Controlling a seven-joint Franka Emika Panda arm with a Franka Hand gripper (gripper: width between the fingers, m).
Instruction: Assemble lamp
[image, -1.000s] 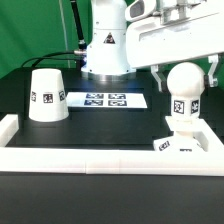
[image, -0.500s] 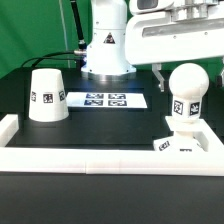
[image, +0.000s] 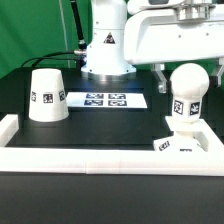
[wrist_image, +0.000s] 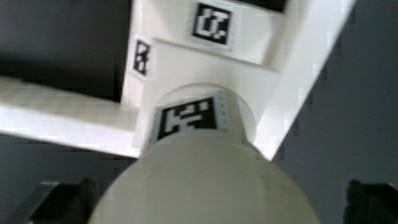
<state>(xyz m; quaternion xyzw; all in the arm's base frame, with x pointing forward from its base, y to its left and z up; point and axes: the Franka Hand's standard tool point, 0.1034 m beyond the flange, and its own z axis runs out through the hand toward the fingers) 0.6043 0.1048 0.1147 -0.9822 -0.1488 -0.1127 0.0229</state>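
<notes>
The ball-topped bulb (image: 184, 97) stands upright on the small flat square base (image: 180, 143) in the corner of the white rails at the exterior view's right. My gripper (image: 186, 74) is open and straddles the bulb's ball, one finger (image: 158, 76) on each side, not touching it. In the wrist view the bulb's ball (wrist_image: 196, 180) fills the space between the dark fingers (wrist_image: 64, 200) of the gripper (wrist_image: 214, 205), with the tagged base (wrist_image: 214, 35) beyond it. The cone shade (image: 47, 95) stands alone on the table at the exterior view's left.
The marker board (image: 105, 99) lies between the shade and the bulb. White border rails (image: 100, 156) run along the front and both sides. The arm's white pedestal (image: 105, 45) stands at the back.
My gripper has opened wider over the bulb. The bulb has shifted slightly; the base and shade have not moved.
</notes>
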